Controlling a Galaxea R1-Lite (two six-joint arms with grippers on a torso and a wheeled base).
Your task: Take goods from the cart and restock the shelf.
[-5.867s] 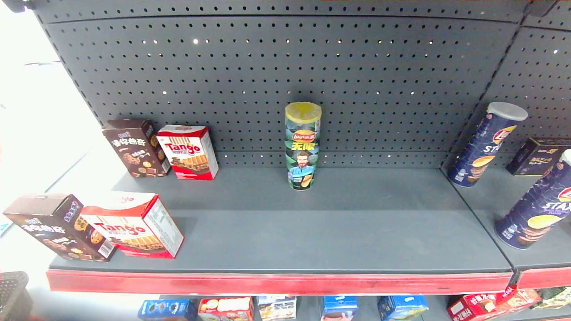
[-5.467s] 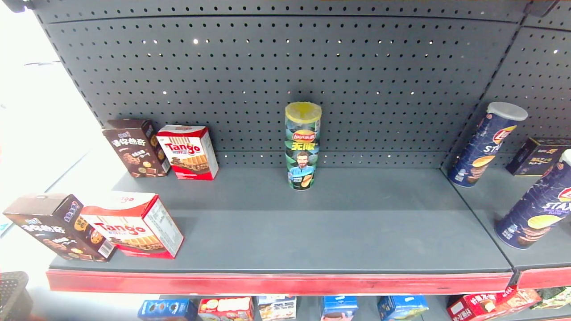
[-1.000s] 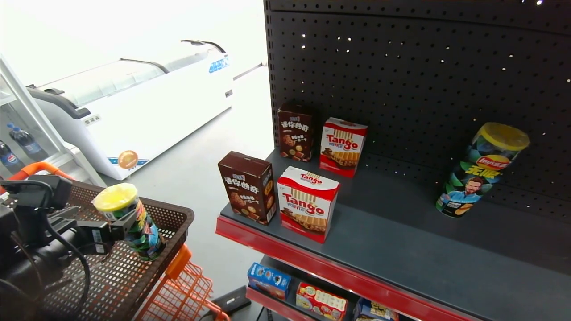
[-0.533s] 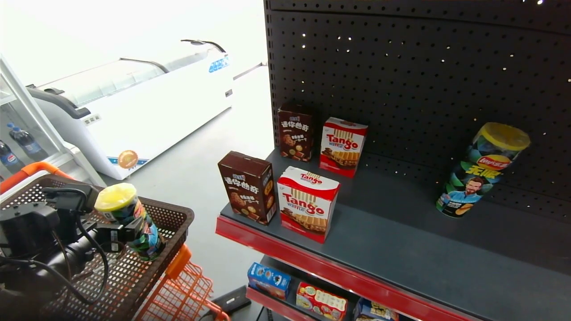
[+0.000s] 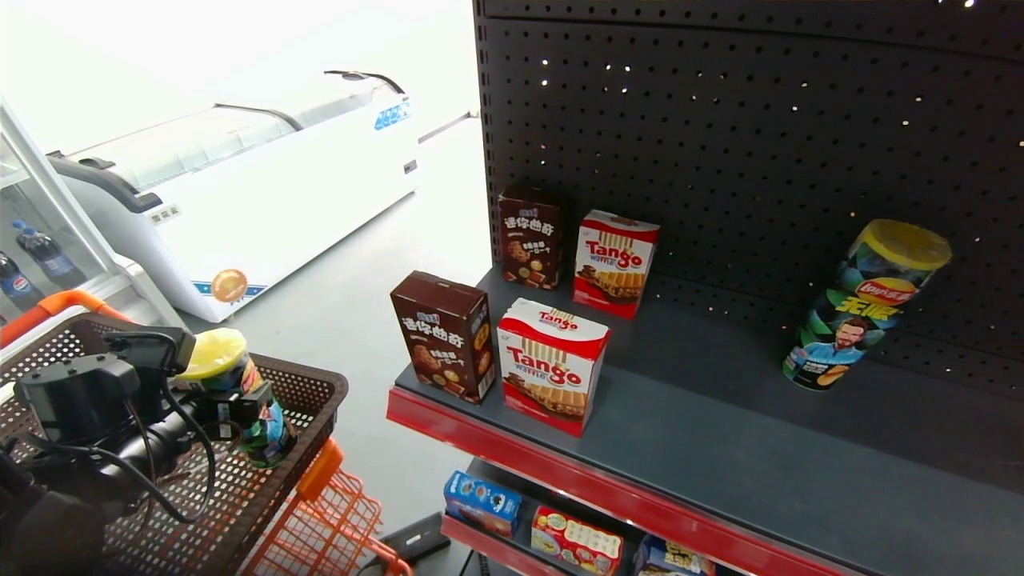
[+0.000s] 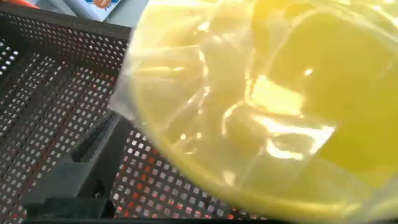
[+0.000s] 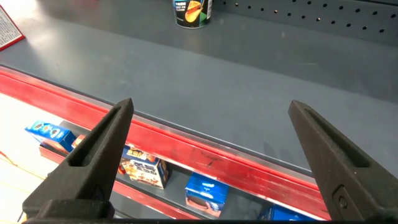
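1. Head view: a chip can (image 5: 264,416) with a yellow lid stands upright in the brown mesh cart basket (image 5: 320,384), near the basket's corner closest to the shelf.
2. The left gripper (image 5: 238,404) sits at the can's mid-height with its fingers on either side of the body. They are open, not pinching the can.
3. From the left wrist, the can's yellow lid (image 6: 267,112) looms close to the lens, with one dark finger (image 6: 93,168) beside it over the basket's perforated floor (image 6: 50,93).
4. The basket rides on an orange cart frame (image 5: 328,496) that stands just beside the shelf's end.
5. On the grey shelf (image 5: 720,448), a second chip can (image 5: 856,312) of the same kind stands against the pegboard back (image 5: 720,144).
6. Well apart from it, toward the shelf's end, stand two brown cookie boxes (image 5: 442,336) (image 5: 530,238) and two red-and-white wafer boxes (image 5: 552,364) (image 5: 614,252), in pairs front and back.
7. The right gripper (image 7: 209,107) hangs before the shelf's red front strip (image 7: 217,155), its fingers spread wide with nothing between them. The shelved can's base (image 7: 193,11) shows at the back of the shelf board (image 7: 249,81).
8. Small packaged goods (image 5: 480,504) line the lower shelf. A white chest freezer (image 5: 240,200) stands across the aisle.
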